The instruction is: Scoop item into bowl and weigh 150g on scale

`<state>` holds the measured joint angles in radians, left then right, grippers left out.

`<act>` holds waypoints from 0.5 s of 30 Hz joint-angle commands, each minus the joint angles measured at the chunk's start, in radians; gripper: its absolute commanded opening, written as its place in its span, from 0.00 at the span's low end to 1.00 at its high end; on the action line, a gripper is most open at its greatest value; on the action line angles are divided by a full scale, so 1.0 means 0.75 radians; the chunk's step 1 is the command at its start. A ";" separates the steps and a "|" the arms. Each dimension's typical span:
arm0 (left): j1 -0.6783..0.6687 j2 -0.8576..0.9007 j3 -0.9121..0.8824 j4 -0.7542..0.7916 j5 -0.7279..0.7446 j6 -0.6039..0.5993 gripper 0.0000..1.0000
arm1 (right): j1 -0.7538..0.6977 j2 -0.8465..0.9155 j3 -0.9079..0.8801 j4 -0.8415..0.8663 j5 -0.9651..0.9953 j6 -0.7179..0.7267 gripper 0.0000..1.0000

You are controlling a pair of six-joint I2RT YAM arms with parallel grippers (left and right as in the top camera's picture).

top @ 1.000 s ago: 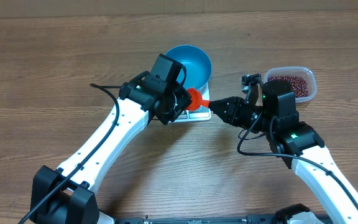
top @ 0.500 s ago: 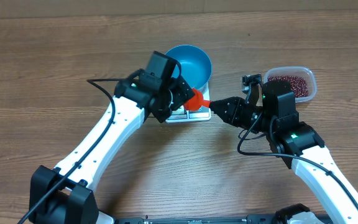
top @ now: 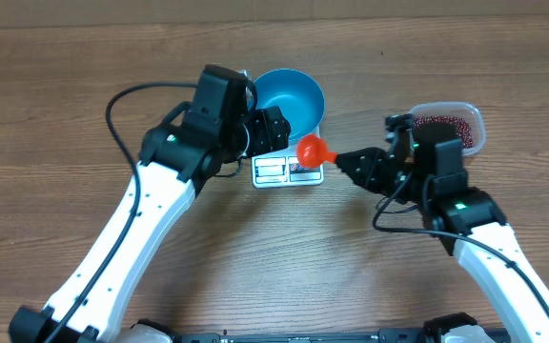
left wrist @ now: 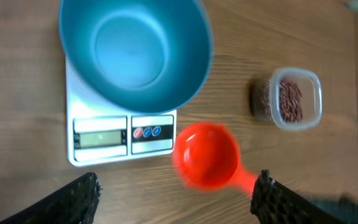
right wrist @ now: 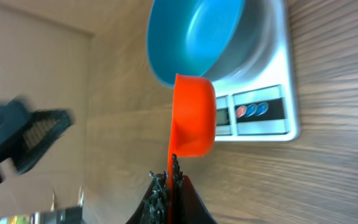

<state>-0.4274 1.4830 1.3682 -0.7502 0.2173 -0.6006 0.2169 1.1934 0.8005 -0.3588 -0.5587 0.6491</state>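
Note:
The blue bowl (top: pixel 294 98) stands empty on the white scale (top: pixel 287 171). In the left wrist view the bowl (left wrist: pixel 135 53) covers the far part of the scale (left wrist: pixel 120 134). My right gripper (top: pixel 349 158) is shut on the handle of an orange-red scoop (top: pixel 311 150), whose cup hovers beside the scale's right front corner. In the right wrist view the scoop (right wrist: pixel 193 115) sticks out of that gripper (right wrist: pixel 169 167) towards the bowl (right wrist: pixel 194 31). My left gripper (top: pixel 271 130) is open at the bowl's left side, its fingers wide apart (left wrist: pixel 178 183) and holding nothing. The red-brown beans (top: pixel 451 131) lie in a tub.
The clear plastic tub (top: pixel 477 129) holding the beans stands on the wooden table at the right, behind my right arm. In the left wrist view the tub (left wrist: pixel 316 93) sits right of the bowl. Black cables loop off both arms.
My left gripper has opened, let go of the scoop and drawn back to the left. The right gripper keeps the scoop's handle and has shifted slightly right.

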 commanded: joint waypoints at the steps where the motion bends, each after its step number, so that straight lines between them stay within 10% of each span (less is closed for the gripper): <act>1: 0.002 -0.053 0.030 -0.010 0.033 0.279 0.75 | -0.110 -0.077 0.024 -0.022 -0.092 -0.109 0.04; 15: -0.183 0.078 0.009 -0.046 0.010 0.342 0.19 | -0.614 -0.274 0.182 -0.415 -0.165 -0.439 0.04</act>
<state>-0.5270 1.4914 1.3697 -0.7864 0.2276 -0.3687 -0.1917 1.0107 0.8722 -0.6529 -0.6739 0.4000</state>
